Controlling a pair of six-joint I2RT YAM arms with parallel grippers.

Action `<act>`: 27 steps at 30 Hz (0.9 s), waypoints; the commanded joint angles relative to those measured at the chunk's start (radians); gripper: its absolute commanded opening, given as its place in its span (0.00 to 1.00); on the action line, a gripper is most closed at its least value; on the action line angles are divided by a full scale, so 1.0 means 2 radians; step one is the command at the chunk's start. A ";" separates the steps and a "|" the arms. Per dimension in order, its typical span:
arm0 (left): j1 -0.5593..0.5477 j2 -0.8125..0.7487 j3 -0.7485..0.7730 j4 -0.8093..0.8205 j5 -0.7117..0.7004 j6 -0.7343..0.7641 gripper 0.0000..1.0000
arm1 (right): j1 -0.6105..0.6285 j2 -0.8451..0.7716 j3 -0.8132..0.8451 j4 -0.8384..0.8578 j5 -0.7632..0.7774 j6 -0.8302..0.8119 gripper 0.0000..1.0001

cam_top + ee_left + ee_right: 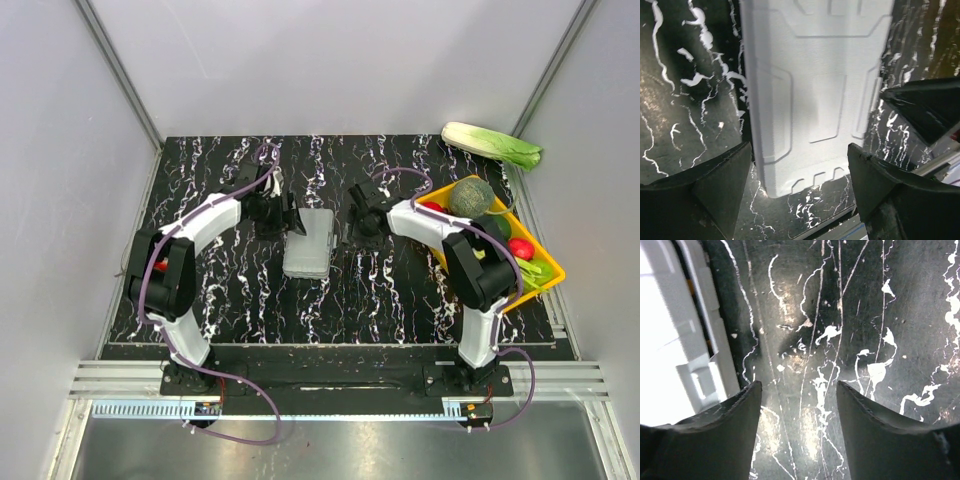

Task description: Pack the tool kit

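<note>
Seemingly the packing is at its closing step: the case [308, 243] lies shut and flat on the tabletop [400, 290], in the middle between the two arms, and no loose tools show anywhere around it. On the left, the left hand [799, 146] hangs released over the left long side of the case, its two fingers spread to either side of that edge rather than clamped on it. The case itself has its broad moulded face up and its long axis running from the near edge of the tabletop towards the far edge, the far end leaning a little to the right; which long edge carries the hinge I cannot tell. On the right, the right hand [799, 383] is also released, fingers apart over bare tabletop, with the case's long side just beside its left finger. The next move probably calls for closing both hands on the far end of the case to hold it.
</note>
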 commanded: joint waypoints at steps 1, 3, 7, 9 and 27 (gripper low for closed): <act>0.000 0.013 -0.015 0.002 -0.042 -0.012 0.82 | -0.001 -0.045 0.024 -0.004 -0.020 -0.003 0.71; -0.002 0.020 -0.022 -0.001 -0.043 -0.014 0.82 | -0.001 -0.052 0.026 0.003 -0.041 0.000 0.76; -0.013 0.046 -0.019 -0.038 -0.074 -0.014 0.82 | -0.001 -0.045 0.035 0.023 -0.086 0.001 0.80; -0.020 0.062 -0.010 -0.062 -0.089 -0.012 0.81 | 0.000 -0.031 0.042 0.024 -0.098 -0.001 0.81; -0.059 0.097 0.002 -0.102 -0.144 -0.018 0.61 | 0.022 0.054 0.066 0.033 -0.114 0.005 0.66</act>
